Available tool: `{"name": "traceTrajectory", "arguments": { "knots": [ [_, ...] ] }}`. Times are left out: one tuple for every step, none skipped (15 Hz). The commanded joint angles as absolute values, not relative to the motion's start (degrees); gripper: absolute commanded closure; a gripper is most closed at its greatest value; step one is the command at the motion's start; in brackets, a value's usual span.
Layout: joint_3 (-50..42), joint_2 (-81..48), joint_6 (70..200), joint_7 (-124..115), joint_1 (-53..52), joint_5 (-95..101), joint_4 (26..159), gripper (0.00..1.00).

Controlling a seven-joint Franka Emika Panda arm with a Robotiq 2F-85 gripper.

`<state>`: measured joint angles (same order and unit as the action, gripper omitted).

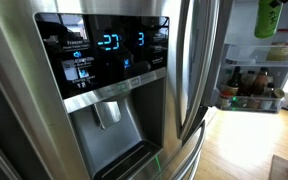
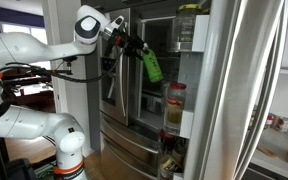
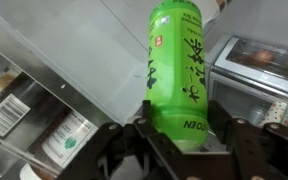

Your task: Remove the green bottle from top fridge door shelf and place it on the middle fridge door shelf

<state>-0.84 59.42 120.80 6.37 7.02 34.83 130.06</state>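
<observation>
My gripper is shut on the green bottle, a light-green translucent bottle with dark lettering, gripped near one end. In an exterior view the gripper holds the bottle tilted in the air in front of the open fridge, apart from the door shelves. The bottle also shows at the top right of an exterior view. The pale translucent door bins stand on the open door; a mid-height bin holds a jar. A translucent bin wall lies left of the bottle in the wrist view.
A door bin with dark brown sauce bottles sits below the green bottle. Jars with labels stand under the translucent bin. The steel fridge door with a lit dispenser panel fills the near side. A clear drawer is at the right.
</observation>
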Motion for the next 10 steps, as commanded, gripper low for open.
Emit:
{"name": "traceTrajectory", "arguments": {
  "knots": [
    [-3.73, 62.32, 127.43, 8.19, 6.15, 37.50, 135.88, 0.67],
    [-4.38, 62.50, 129.12, 8.58, 6.46, 38.00, 136.84, 0.67],
    [-5.10, 62.30, 130.99, 8.89, 6.85, 38.77, 137.25, 0.67],
    [-5.70, 62.43, 132.69, 8.88, 7.22, 39.38, 138.03, 0.67],
    [-6.35, 62.28, 134.06, 8.82, 7.49, 39.61, 138.35, 0.67],
    [-6.90, 61.93, 135.56, 8.66, 7.92, 39.92, 138.40, 0.67],
    [-7.48, 61.83, 136.95, 8.21, 8.43, 40.01, 138.83, 0.67],
    [-7.89, 61.48, 137.74, 7.55, 9.19, 39.81, 138.87, 0.67],
    [-8.28, 61.30, 138.10, 7.08, 9.80, 39.28, 139.03, 0.67],
    [-8.55, 61.02, 138.09, 6.46, 10.58, 38.76, 138.95, 0.67]
  ]
}}
